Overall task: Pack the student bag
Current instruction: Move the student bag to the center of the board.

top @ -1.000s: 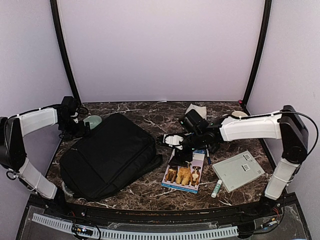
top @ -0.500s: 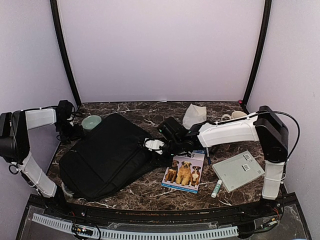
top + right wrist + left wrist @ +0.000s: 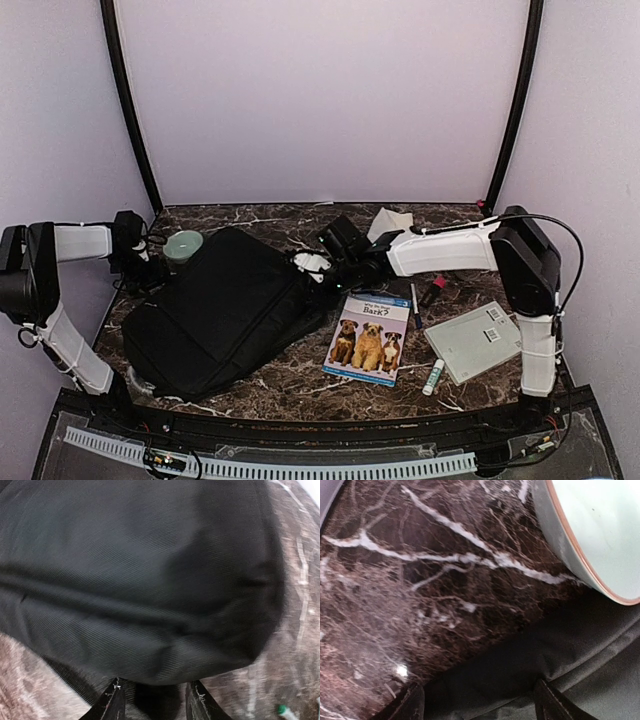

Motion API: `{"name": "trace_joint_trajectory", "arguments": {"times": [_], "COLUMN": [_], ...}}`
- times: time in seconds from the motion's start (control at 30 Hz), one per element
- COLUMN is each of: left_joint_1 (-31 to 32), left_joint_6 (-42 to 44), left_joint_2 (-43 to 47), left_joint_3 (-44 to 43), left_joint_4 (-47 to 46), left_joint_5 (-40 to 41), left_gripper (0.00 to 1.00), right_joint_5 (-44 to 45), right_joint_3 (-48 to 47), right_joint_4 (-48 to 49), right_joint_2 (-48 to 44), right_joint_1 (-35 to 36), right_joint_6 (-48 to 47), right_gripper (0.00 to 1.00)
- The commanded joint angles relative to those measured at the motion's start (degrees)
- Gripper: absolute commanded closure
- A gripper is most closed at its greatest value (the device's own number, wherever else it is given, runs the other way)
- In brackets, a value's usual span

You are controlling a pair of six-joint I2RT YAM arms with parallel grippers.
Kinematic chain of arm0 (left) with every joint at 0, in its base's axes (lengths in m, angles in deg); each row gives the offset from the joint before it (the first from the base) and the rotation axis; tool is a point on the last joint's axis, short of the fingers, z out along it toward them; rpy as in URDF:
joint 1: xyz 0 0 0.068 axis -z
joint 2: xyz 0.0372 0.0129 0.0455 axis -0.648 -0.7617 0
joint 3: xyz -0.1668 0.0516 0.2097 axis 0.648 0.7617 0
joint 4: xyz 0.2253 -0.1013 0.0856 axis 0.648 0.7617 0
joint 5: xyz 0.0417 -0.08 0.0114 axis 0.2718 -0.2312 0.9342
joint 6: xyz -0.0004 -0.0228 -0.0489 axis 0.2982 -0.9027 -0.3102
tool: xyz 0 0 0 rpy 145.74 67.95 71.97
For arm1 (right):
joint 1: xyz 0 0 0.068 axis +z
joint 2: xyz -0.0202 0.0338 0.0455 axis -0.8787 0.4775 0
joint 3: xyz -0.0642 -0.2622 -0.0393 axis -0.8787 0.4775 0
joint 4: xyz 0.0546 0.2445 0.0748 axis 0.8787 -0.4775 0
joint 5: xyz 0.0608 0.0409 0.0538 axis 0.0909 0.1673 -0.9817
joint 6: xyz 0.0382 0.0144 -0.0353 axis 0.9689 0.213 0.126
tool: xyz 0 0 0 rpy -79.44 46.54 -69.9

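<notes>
Student bag lies flat on the surface, left of its centre. Right end effector at the bag's far right corner, clenched on a fold of the black fabric. Left end effector partway along the bag's left side, fingers wide astride the fabric edge; gripping or released, cannot tell. Pale green bowl just beside that edge. Dog book near the bag's right side.

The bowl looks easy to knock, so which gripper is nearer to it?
Left. The left gripper sits just beside the bowl, partway along the bag's left side; the right gripper is across the bag, at its right edge.
</notes>
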Motion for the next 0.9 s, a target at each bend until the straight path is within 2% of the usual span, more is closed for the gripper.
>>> {"name": "trace_joint_trajectory", "arguments": {"times": [0.0,0.23,0.5,0.57,0.7,0.87], "left_joint_1": [1.33,10.41,13.88,14.6,15.43,15.47], "left_joint_6": [1.44,-0.57,-4.55,-4.31,-3.44,-3.09], "left_joint_2": [0.46,3.05,3.29,4.14,9.91,16.66], "left_joint_3": [2.87,1.77,2.11,1.99,0.88,-1.34], "left_joint_4": [1.44,3.09,-0.66,0.04,5.16,13.39], "left_joint_5": [-9.94,-13.16,-19.03,-19.72,-17.32,-10.42], "left_gripper": [0.25,0.26,0.28,0.29,0.27,0.17], "right_joint_5": [-0.88,-0.59,-3.84,-4.8,-6.88,-10.52], "right_joint_3": [-6.56,-16.45,-37.62,-40.41,-34.79,-18.24], "right_joint_4": [0.78,-2.25,-9.65,-11.29,-11.23,-8.32], "right_joint_2": [2.37,8.06,22.14,22.26,12.96,-2.61], "right_joint_1": [-4.87,-8.58,-14.12,-15.09,-15.4,-15.31], "right_joint_6": [2.12,2.08,3.48,4.35,0.85,-0.79], "right_gripper": [0.59,0.58,0.58,0.58,0.54,0.48]}}
